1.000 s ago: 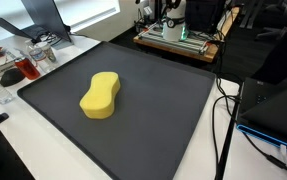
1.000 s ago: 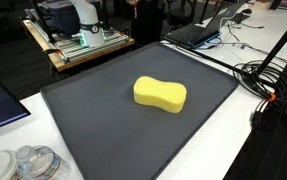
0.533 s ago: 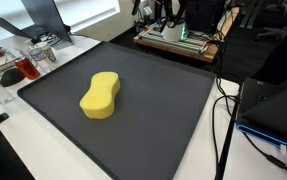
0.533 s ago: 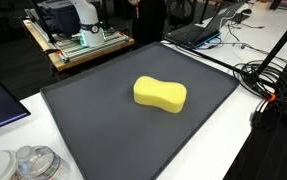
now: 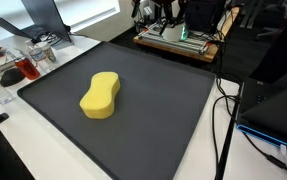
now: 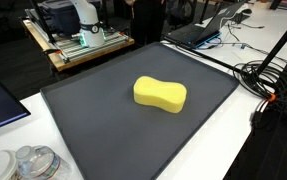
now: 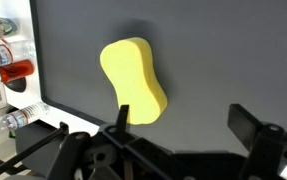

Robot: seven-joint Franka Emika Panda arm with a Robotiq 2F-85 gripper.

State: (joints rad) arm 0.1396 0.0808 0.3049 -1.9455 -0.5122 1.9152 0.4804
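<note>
The yellow peanut-shaped foam sponge [image 5: 101, 95] lies flat near the middle of the dark grey mat [image 5: 168, 115], which covers the white table [image 5: 33, 140]. In the wrist view the hand [image 7: 183, 125] hangs above the mat with its fingers [image 7: 123, 116] wide apart and holds nothing. One end of the sponge shows just beside one finger.

From here the sponge [image 5: 100, 95] reads to me as matt, finely porous yellow foam. The mat [image 5: 163, 110] looks smooth, matt dark rubber, and the counter [image 5: 43, 142] is smooth and white.
</note>
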